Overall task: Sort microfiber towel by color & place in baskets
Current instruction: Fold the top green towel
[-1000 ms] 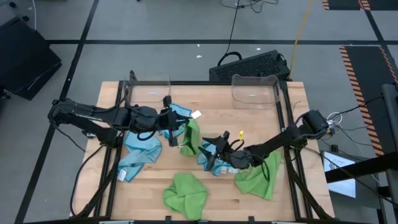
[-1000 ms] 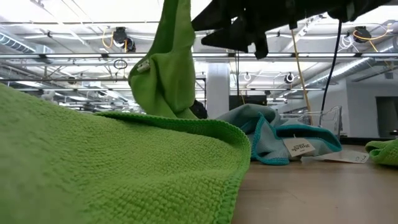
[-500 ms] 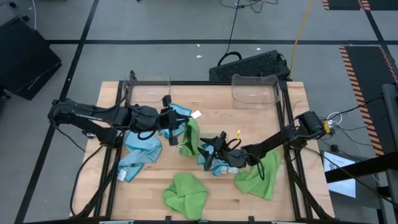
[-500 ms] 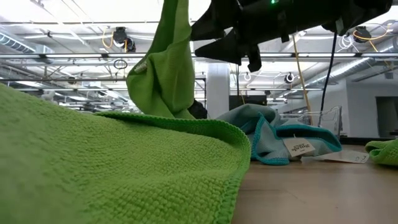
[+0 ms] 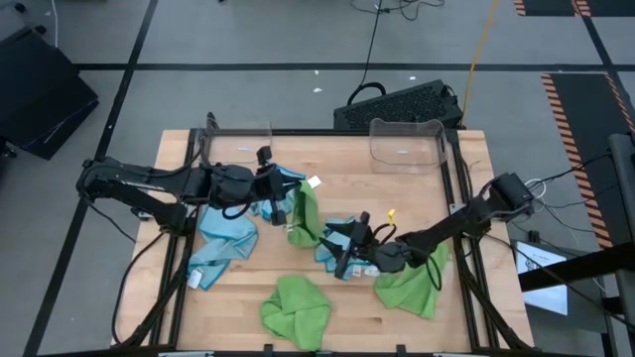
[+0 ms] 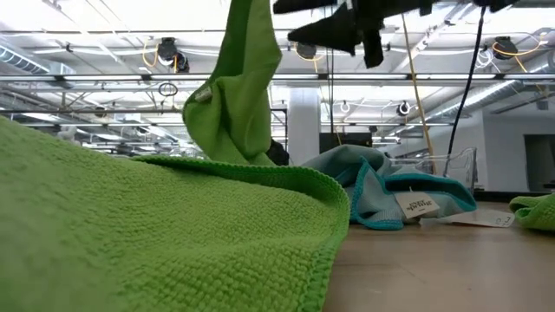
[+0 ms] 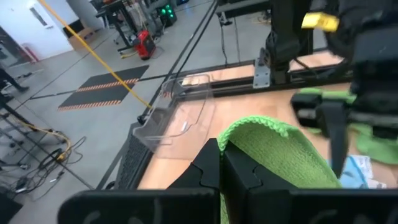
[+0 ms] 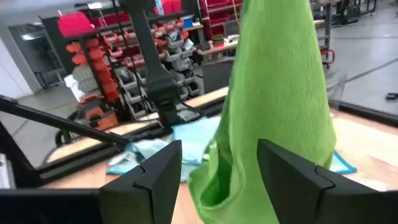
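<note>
Two clear baskets stand along the table's top edge in the high view, left basket [image 5: 238,142] at upper left, right basket [image 5: 406,144] at upper centre-right; a green towel [image 5: 303,219] hangs lifted at centre; another green towel [image 5: 296,310] lies bunched at bottom centre; a third [image 5: 409,283] lower right; blue towels [image 5: 220,243] lie crumpled centre-left.

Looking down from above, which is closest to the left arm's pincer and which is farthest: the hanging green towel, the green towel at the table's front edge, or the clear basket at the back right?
From the left pincer:
1. Hanging green towel: held in it, mid-table.
2. Front green towel: at the table's front edge.
3. Back-right basket: far corner, farthest.
</note>
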### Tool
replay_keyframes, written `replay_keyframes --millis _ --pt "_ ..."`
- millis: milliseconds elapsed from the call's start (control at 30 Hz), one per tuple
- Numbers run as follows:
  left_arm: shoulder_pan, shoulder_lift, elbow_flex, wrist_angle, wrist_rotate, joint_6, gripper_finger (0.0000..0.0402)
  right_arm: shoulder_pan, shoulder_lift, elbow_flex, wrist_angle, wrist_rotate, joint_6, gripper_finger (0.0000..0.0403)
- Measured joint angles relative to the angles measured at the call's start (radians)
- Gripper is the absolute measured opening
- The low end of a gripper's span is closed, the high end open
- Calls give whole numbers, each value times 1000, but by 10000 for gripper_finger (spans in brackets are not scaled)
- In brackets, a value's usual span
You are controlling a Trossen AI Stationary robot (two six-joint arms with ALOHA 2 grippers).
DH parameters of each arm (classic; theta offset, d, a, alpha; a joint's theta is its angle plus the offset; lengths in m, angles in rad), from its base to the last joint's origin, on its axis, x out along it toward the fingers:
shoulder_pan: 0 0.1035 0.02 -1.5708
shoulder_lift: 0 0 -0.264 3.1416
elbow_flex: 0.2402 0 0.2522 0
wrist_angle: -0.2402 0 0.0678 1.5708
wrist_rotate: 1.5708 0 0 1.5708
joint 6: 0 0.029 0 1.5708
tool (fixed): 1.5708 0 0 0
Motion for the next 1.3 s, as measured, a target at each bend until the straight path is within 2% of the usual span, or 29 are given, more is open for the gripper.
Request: replay_keyframes --millis 333,667,867,1067,1200,1300 --pt "6 0 0 16 4 -19 1 -32 115 0 244 -2 -114 203" --pt "0 0 0 20 9 -19 1 -109 190 44 237 -49 -83 202" --pt "-41 -29 -1 22 11 22 1 -121 191 44 69 -4 11 185" --pt "-71 -85 -1 18 2 45 1 -119 175 44 -58 -7 53 164" --pt "-77 -124 -1 17 0 54 1 -118 93 44 -190 -93 39 158" --pt "-76 -145 -1 11 -1 53 1 -125 0 44 -361 -165 53 158"
